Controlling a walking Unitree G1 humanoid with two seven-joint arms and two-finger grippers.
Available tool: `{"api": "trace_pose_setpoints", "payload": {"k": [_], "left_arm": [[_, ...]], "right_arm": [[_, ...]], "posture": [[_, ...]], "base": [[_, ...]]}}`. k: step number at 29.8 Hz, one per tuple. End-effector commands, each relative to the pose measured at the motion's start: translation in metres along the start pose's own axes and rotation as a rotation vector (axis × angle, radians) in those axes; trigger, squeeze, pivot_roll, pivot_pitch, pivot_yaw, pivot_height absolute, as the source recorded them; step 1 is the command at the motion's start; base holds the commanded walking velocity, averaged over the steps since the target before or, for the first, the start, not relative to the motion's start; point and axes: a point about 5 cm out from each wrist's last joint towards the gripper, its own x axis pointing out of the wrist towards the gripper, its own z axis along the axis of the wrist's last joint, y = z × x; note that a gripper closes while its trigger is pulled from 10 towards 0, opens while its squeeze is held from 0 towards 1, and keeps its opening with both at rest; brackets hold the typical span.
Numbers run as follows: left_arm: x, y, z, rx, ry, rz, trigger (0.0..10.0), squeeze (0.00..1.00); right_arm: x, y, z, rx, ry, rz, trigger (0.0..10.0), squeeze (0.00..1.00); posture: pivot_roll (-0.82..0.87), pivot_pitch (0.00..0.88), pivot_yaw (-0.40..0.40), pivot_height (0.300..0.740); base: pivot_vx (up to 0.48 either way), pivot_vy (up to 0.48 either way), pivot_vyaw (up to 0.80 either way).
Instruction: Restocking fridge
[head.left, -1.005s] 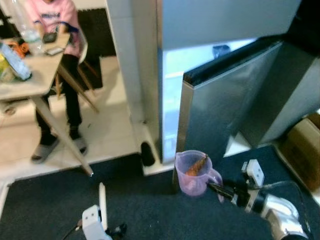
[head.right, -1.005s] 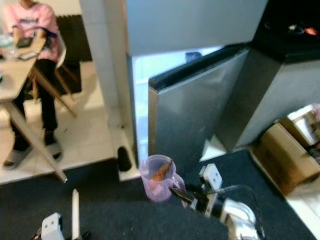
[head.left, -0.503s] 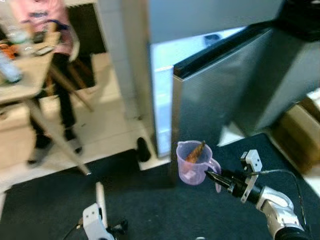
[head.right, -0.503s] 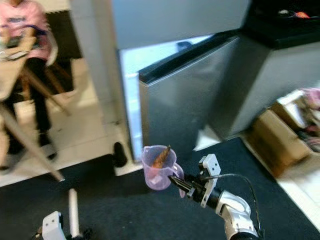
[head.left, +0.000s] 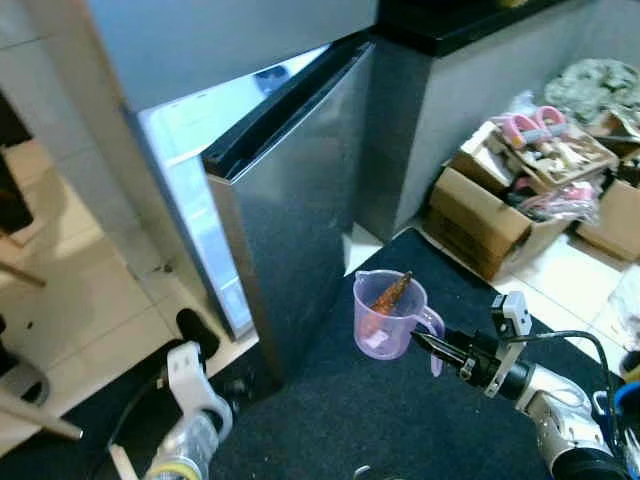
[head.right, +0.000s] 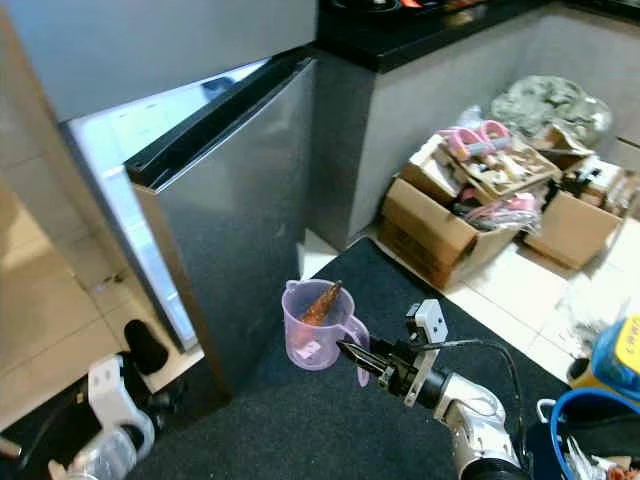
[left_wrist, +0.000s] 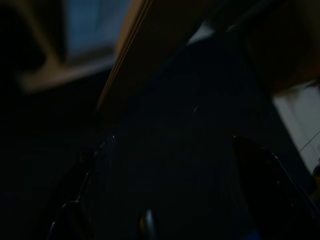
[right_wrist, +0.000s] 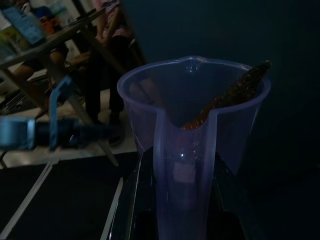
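The right gripper is out in front of the robot, its two black fingers pinching the handle of a clear purple jug, and the jug is up in the air over the dark mat. There's a carrot leaning inside it, tip poking past the rim. From the wrist camera you can see the handle running straight down between the fingers, so that looks like a firm hold.

Just beside the jug, on the robot's left, the fridge door stands open, and the lit interior glows behind it. The left gripper hangs low near the floor, moving; I can't tell how its fingers are set.

So where are we? The jug is picked up and carried to the fridge, the door's already open. What's left, I'd say, is getting round that door edge and setting the jug on a shelf. Off to the right, cardboard boxes full of clutter.
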Motion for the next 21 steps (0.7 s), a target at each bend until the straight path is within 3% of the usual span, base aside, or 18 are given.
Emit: {"api": "trace_pose_setpoints", "payload": {"k": [1, 6, 11, 15, 21], "left_arm": [[-0.002, 0.008, 0.009, -0.001, -0.038, 0.026, 10.0, 0.00], [0.001, 0.009, 0.025, -0.007, -0.104, 0.045, 10.0, 0.00], [0.003, 0.017, 0.056, -0.025, -0.232, 0.098, 10.0, 0.00], [0.003, 0.018, 0.064, -0.029, -0.264, 0.109, 10.0, 0.00], [0.001, 0.024, 0.088, -0.041, -0.371, 0.174, 10.0, 0.00]], "right_arm": [[0.001, 0.002, 0.004, -0.002, -0.021, 0.020, 10.0, 0.00], [0.001, 0.003, 0.004, 0.000, -0.021, 0.025, 10.0, 0.00], [0.001, 0.005, 0.005, -0.002, -0.031, 0.027, 10.0, 0.00], [0.001, 0.005, 0.006, -0.004, -0.045, 0.020, 10.0, 0.00], [0.000, 0.004, 0.007, 0.002, -0.047, 0.011, 10.0, 0.00]], "posture": [[-0.12, 0.018, 0.020, 0.740], [-0.12, 0.019, 0.022, 0.740], [-0.12, 0.022, 0.028, 0.740], [-0.12, 0.022, 0.028, 0.740], [-0.12, 0.021, 0.031, 0.740]], "base": [[0.000, 0.000, -0.80], [0.000, 0.000, -0.80], [0.000, 0.000, -0.80], [0.000, 0.000, -0.80], [0.000, 0.000, 0.00]]}}
